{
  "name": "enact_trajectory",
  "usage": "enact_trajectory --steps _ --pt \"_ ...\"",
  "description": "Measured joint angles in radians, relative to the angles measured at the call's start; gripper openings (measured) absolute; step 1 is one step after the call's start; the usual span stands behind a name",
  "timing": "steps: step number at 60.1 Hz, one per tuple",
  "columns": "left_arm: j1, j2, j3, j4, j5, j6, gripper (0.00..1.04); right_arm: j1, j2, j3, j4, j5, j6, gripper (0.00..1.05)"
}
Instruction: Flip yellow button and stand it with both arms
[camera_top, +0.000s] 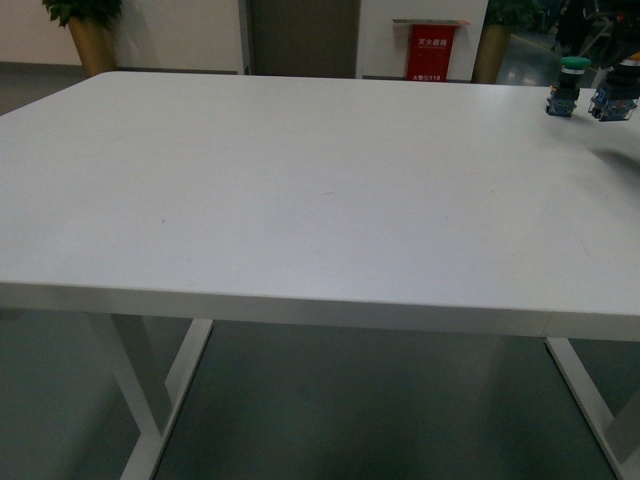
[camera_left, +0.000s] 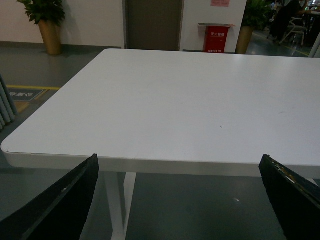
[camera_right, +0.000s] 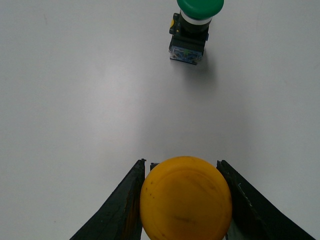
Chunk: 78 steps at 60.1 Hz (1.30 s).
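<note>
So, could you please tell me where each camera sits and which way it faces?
Front view: on the body, facing across the white table; green button far right; no arm clear.
Left wrist view: low by the table edge, looking across; left gripper open.
Right wrist view: above the table, looking down; right gripper flanks yellow button.
Front and right wrist share the green button.

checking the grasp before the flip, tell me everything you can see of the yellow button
The yellow button shows from above in the right wrist view: a round, smooth, plastic-looking yellow-orange cap with faint scuffs, hiding its body. The right gripper brackets it, black fingers against both sides of the cap. In the front view its blue-black body shows near the table's far right corner, beside the green button, not touching it. Whether it rests on the table is unclear.
</note>
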Motion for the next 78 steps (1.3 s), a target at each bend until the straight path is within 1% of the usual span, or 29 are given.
enact_trajectory --steps 7,15,26,28,38,54,78 --pt "0.0 0.0 0.0 0.0 0.0 0.0 0.99 -0.006 0.006 0.005 0.002 -0.008 0.0 0.37" --pt "0.0 0.0 0.0 0.0 0.0 0.0 0.99 -0.008 0.041 0.058 -0.024 -0.014 -0.002 0.37" --pt "0.0 0.0 0.0 0.0 0.0 0.0 0.99 -0.009 0.128 0.195 -0.11 -0.009 -0.011 0.37" --pt "0.0 0.0 0.0 0.0 0.0 0.0 0.99 -0.009 0.157 0.245 -0.141 -0.006 -0.011 0.37" --pt "0.0 0.0 0.0 0.0 0.0 0.0 0.99 -0.012 0.22 0.332 -0.193 0.0 -0.013 0.37" --pt "0.0 0.0 0.0 0.0 0.0 0.0 0.99 -0.015 0.241 0.399 -0.21 0.001 -0.008 0.37" --pt "0.0 0.0 0.0 0.0 0.0 0.0 0.99 -0.011 0.251 0.402 -0.216 0.0 0.0 0.37"
